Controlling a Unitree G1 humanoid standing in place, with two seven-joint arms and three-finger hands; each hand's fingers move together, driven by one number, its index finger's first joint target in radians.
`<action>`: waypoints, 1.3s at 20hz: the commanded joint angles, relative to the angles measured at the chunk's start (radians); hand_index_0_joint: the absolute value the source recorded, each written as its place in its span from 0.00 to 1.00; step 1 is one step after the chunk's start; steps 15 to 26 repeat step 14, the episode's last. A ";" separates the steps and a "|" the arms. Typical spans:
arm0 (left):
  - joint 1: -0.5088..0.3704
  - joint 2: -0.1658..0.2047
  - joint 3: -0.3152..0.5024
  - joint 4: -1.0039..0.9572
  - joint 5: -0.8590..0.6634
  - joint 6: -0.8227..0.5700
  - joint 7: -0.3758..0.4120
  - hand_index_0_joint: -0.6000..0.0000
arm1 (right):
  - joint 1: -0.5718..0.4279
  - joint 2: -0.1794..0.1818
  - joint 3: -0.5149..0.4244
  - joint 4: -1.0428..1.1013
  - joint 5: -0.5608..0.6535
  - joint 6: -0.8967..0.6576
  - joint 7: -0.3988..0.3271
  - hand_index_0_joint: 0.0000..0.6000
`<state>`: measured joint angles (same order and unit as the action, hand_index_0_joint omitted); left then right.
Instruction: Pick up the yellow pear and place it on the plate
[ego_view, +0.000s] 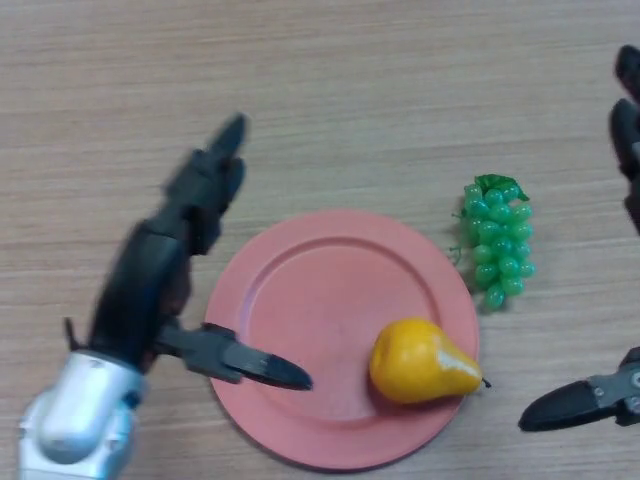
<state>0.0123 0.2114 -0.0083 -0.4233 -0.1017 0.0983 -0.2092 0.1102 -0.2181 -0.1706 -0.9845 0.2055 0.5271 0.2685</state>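
A: Pear (422, 361) location?

B: On the plate (300, 290), near-right part, lying on its side, narrow stem end pointing right over the rim. Left hand (185, 255) is to its left, apart from it, not touching. Fingers straight and spread, pointing far; thumb sticks out right over the plate's near-left rim. Holds nothing.

A: Right hand?

B: Right hand (590, 398) at the right edge, well right of the pear. One dark finger tip near, more fingers at the far-right edge. Spread apart, nothing held.

A: Pear look?

B: Yellow-orange, glossy, fat round base on the left, tapering right, tiny dark stem.

A: Anything else?

B: Green grapes (497, 240) just right of the plate, on the far side of the pear, off the rim. Plate is round, salmon pink. Bench (400, 90) is light wood grain. Room not visible.
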 joint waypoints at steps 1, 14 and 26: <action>-0.006 0.046 0.142 -0.134 -0.105 0.012 -0.038 1.00 | -0.015 -0.010 -0.018 -0.029 0.013 -0.099 -0.009 0.00; -0.021 0.097 0.358 -0.288 -0.197 0.137 0.006 1.00 | -0.015 -0.014 0.046 0.026 0.007 -0.112 0.014 0.00; -0.021 0.097 0.358 -0.288 -0.197 0.137 0.006 1.00 | -0.015 -0.014 0.046 0.026 0.007 -0.112 0.014 0.00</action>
